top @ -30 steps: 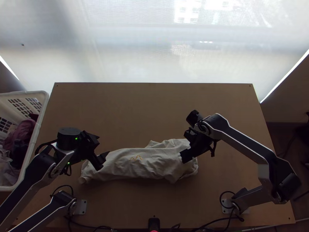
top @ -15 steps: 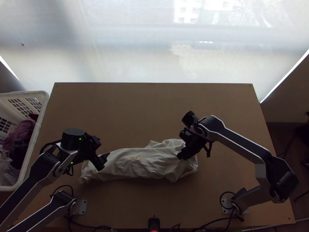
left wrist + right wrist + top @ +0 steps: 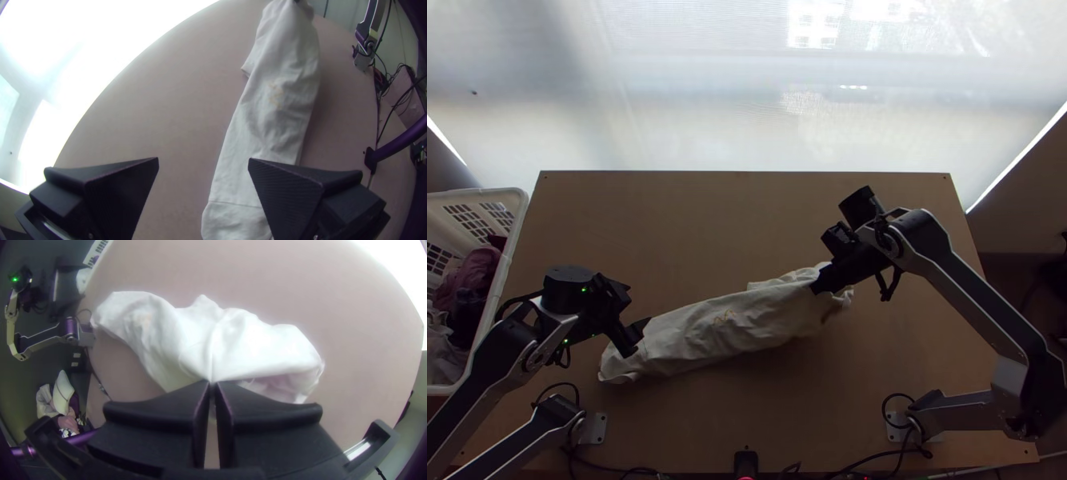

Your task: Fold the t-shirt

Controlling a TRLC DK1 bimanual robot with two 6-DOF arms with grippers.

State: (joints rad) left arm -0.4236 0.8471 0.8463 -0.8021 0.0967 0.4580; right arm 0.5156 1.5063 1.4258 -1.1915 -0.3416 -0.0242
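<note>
The white t-shirt (image 3: 707, 332) lies as a long, narrow, wrinkled bundle slanting across the table's near half, a small yellow mark on it. At its left end is my left gripper (image 3: 637, 339), its fingers apart; in the left wrist view the same gripper (image 3: 202, 162) stands open above the shirt (image 3: 275, 111), with nothing between its fingers. My right gripper (image 3: 819, 286) is at the bundle's right end. In the right wrist view this gripper (image 3: 212, 384) is shut on a pinched fold of the shirt (image 3: 187, 333), whose loose end bulges out beside the fingers.
A white basket (image 3: 507, 276) with dark, pink and pale clothes stands off the table's left edge. Bare wooden table (image 3: 747, 224) stretches beyond the shirt toward the far edge. A small black device (image 3: 746, 462) sits at the near edge's middle.
My right gripper has moved up the picture, dragging the shirt's right end with it, so the bundle slants more. My left gripper has stayed nearly in place.
</note>
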